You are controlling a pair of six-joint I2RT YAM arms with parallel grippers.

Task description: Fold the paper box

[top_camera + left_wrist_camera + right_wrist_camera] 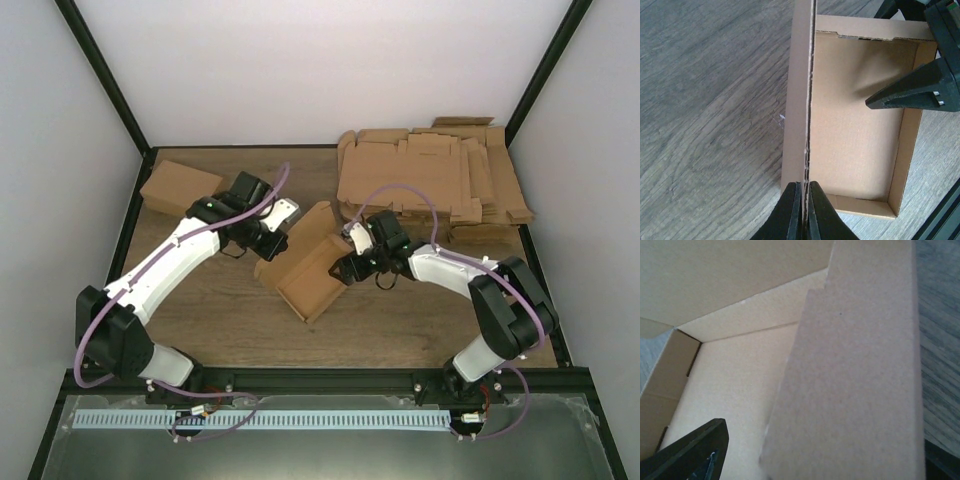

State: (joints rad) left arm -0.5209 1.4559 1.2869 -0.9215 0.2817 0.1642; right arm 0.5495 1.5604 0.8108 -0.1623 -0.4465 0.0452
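Found the paper box lying on the table between the two claws, a shallow tray with one long flap standing on edge. Noted the left claw clamped tight on that flap's top edge, with the tray floor just right of its fingers and bare wood to their left. Noted the right claw spread wide, one finger down inside the tray, a side wall apparently rising between the fingers, nothing gripped.

Judged the cardboard light and fairly stiff, bending cleanly only along its scored lines, and quick to crease or tear at the tabs if squeezed mid-panel. Judged it likely to slide on the smooth wood unless pinned. Best taken at a flap edge close to a fold, gripped across the thickness, with the other claw bracing floor or wall.
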